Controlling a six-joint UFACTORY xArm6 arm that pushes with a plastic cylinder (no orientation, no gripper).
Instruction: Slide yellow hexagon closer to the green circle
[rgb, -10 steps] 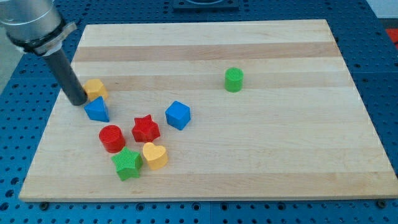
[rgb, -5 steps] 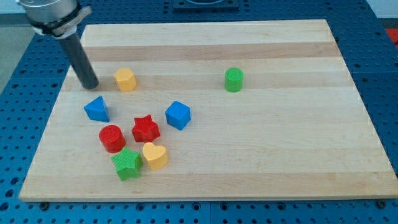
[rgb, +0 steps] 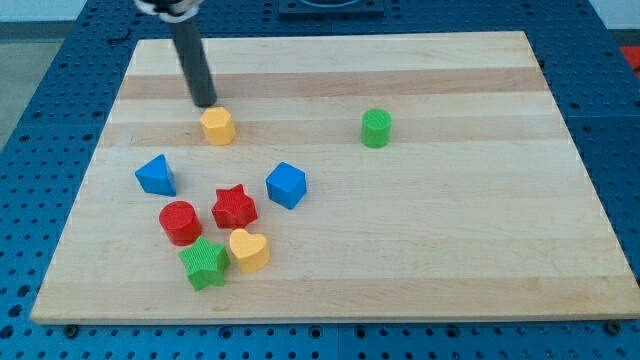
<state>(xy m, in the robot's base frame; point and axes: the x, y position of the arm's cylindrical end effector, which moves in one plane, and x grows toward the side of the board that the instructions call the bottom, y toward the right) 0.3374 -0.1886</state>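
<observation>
The yellow hexagon (rgb: 218, 126) lies on the wooden board in the upper left part of the view. The green circle (rgb: 376, 128) stands well to its right, at about the same height in the view. My tip (rgb: 205, 102) is just above and slightly left of the yellow hexagon, close to it with a small gap. The rod rises from the tip to the view's top edge.
A blue triangle (rgb: 156, 175), a red circle (rgb: 180, 221), a red star (rgb: 234, 207), a blue cube (rgb: 286, 185), a green star (rgb: 205, 263) and a yellow heart (rgb: 249, 250) cluster below the hexagon. The board (rgb: 450, 250) lies on a blue perforated table.
The yellow hexagon has slid right and slightly up, away from the blue triangle. My tip has moved from the hexagon's left side up and right to just above it.
</observation>
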